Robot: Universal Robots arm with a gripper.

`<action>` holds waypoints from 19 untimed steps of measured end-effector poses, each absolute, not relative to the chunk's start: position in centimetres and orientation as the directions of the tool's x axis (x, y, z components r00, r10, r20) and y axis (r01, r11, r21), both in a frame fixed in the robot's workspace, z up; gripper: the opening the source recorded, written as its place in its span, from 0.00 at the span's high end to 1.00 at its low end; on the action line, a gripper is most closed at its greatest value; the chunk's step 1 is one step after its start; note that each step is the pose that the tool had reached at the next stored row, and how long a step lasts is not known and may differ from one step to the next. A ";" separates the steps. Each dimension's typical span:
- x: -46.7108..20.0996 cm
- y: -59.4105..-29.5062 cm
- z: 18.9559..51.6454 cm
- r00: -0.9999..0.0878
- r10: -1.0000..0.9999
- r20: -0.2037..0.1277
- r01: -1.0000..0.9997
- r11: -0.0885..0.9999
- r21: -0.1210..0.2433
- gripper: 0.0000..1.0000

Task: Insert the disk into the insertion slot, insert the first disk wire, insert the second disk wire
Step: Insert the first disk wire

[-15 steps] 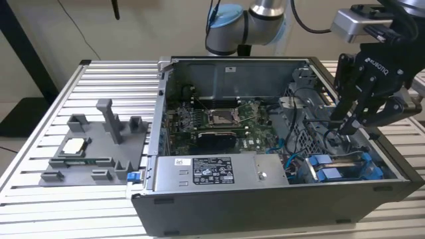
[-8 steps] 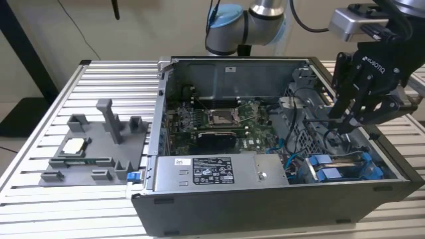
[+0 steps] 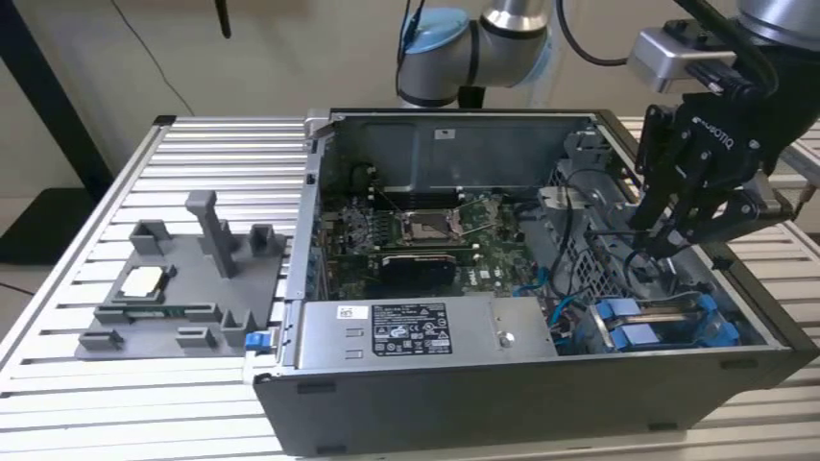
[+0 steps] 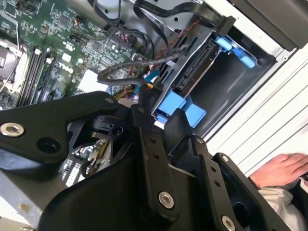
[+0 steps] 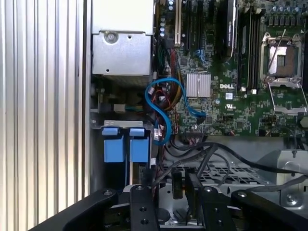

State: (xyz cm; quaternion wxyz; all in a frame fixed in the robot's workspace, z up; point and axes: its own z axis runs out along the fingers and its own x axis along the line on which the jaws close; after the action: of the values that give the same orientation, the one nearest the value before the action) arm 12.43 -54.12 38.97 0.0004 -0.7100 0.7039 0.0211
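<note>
Fingers (image 3: 656, 235) open and empty, above the black wires inside the open computer case (image 3: 423, 423). In the exterior view, the disk (image 3: 647, 331) in its blue carrier sits seated in the insertion slot (image 3: 579, 269) at the case's 4 o'clock. The case wall is close beside the fingers. A grey fixture tray (image 3: 192, 288) is on the table (image 3: 192, 154) at 9 o'clock.

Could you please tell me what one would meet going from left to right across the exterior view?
Grey parts fixture → power supply with its white label → disk in its blue carrier, at the case's corner.
</note>
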 end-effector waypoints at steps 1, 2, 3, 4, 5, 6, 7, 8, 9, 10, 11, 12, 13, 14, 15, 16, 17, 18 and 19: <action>12.4 -54.1 38.9 0.009 -0.999 -0.040 -1.000 -0.010 0.029 0.60; 12.4 -54.1 38.9 0.010 -0.999 -0.050 -1.000 -0.011 0.028 0.60; 12.4 -54.1 38.9 0.011 -0.998 -0.063 -1.000 -0.013 0.027 0.60; 12.4 -54.1 38.8 0.012 -0.997 -0.074 -1.000 -0.014 0.027 0.60; 12.4 -54.1 38.8 0.013 -0.997 -0.082 -1.000 -0.015 0.026 0.62; 12.4 -54.1 38.7 0.014 -0.997 -0.082 -1.000 -0.016 0.025 0.62; 12.4 -54.1 38.7 0.016 -0.997 -0.082 -1.000 -0.018 0.024 0.69; 12.4 -54.1 38.7 0.017 -0.996 -0.082 -1.000 -0.019 0.024 0.69; 12.4 -54.1 38.7 0.017 -0.996 -0.082 -1.000 -0.020 0.024 0.69; 12.4 -54.1 38.7 0.018 -0.996 -0.082 -1.000 -0.020 0.023 0.69; 12.4 -54.1 38.7 0.018 -0.996 -0.082 -1.000 -0.020 0.022 0.69; 12.4 -54.1 38.6 0.019 -0.996 -0.082 -1.000 -0.020 0.020 0.69; 12.4 -54.1 38.6 0.019 -0.996 -0.083 -1.000 -0.020 0.017 0.69; 12.4 -54.1 38.5 0.019 -0.996 -0.083 -1.000 -0.021 0.014 0.71; 12.4 -54.1 38.5 0.020 -0.996 -0.083 -1.000 -0.021 0.011 0.71; 12.4 -54.1 38.5 0.020 -0.996 -0.083 -1.000 -0.021 0.009 0.71; 12.4 -54.1 38.5 0.021 -0.996 -0.083 -1.000 -0.021 0.007 0.78; 12.4 -54.1 38.5 0.021 -0.996 -0.083 -1.000 -0.021 0.007 0.78; 12.4 -54.1 38.5 0.021 -0.996 -0.083 -1.000 -0.022 0.007 0.81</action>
State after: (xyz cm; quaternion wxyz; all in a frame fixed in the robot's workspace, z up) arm 12.41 -54.12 38.46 0.0266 -0.7140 0.6990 0.0319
